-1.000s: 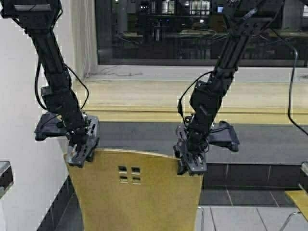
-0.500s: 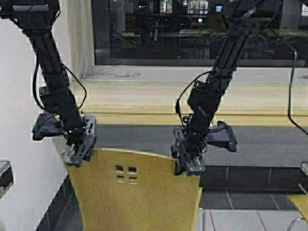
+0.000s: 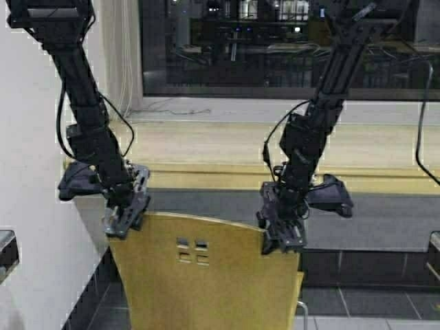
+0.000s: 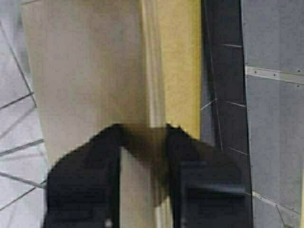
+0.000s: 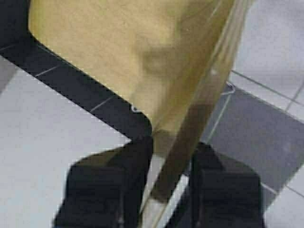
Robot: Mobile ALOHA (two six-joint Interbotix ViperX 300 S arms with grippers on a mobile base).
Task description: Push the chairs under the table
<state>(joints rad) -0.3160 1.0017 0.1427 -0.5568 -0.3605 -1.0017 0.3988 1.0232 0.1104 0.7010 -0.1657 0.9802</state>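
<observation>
chair (image 3: 206, 275) runs off the frame's bottom edge, left claw (image 3: 126, 218) and right claw (image 3: 283, 237) each pinched tight onto its back's top corners, facing the bench (image 3: 206, 148).

Yellow-tan plywood chair (image 3: 206, 275) upright, four square holes in back, facing pale wood table (image 3: 206, 148) beyond

The chair (image 3: 206, 275) back fills the lower middle, and both claws straddle its top edge: the left claw (image 3: 126, 223) at one upper corner, the right claw (image 3: 282, 237) at the other. A dark open gap lies between the chair back and the surface (image 3: 206, 148) ahead. A white wall (image 3: 31, 206) crowds the left arm's side.
</observation>
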